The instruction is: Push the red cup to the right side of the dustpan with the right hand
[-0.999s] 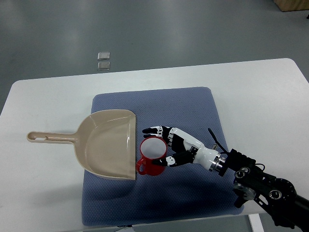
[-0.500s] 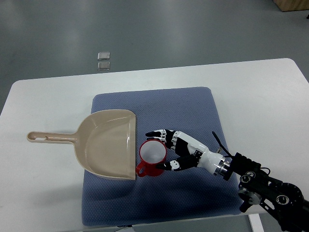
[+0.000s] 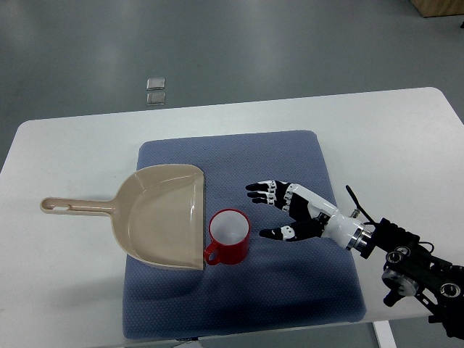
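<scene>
Clearly spread and empty, the right robot hand [image 3: 284,212] sits beside the red cup [image 3: 229,236]; its arm runs off-frame.

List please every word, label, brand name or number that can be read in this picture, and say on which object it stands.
None can be read: the red plastic cup, the beige plastic dustpan, the blue padded mat, the white table and the right robot hand show no print.
</scene>
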Robot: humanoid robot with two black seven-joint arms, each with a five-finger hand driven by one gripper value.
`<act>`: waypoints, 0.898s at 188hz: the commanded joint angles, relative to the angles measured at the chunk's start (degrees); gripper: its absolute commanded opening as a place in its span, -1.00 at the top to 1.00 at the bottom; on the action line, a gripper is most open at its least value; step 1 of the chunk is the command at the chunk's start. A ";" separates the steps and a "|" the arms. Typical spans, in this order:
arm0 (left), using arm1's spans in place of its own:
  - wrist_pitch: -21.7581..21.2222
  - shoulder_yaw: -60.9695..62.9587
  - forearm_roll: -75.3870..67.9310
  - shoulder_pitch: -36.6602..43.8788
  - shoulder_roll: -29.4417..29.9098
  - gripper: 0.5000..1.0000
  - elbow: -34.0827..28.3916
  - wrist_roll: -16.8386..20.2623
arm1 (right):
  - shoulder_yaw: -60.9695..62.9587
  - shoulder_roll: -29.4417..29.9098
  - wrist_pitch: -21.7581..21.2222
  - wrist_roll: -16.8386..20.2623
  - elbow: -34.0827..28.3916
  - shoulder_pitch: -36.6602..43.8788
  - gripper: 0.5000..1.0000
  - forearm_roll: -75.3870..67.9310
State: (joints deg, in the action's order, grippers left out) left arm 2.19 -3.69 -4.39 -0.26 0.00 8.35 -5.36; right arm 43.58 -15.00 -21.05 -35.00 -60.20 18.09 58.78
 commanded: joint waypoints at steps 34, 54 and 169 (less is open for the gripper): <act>0.01 0.00 0.00 0.00 0.00 -1.00 0.00 0.00 | 7.83 -1.26 -1.01 0.81 0.96 0.89 -0.59 -0.33; 0.01 0.00 0.00 0.00 0.00 -1.00 0.00 0.00 | 11.61 -0.82 -1.01 3.54 2.37 0.98 -0.59 -2.18; -0.08 0.00 0.00 0.00 0.00 -1.00 0.00 0.00 | 26.03 1.11 11.21 18.56 4.30 3.35 -0.72 -11.76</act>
State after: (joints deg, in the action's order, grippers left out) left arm 2.17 -3.69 -4.39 -0.26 0.00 8.35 -5.36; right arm 66.44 -14.40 -10.86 -16.93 -56.16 21.48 47.22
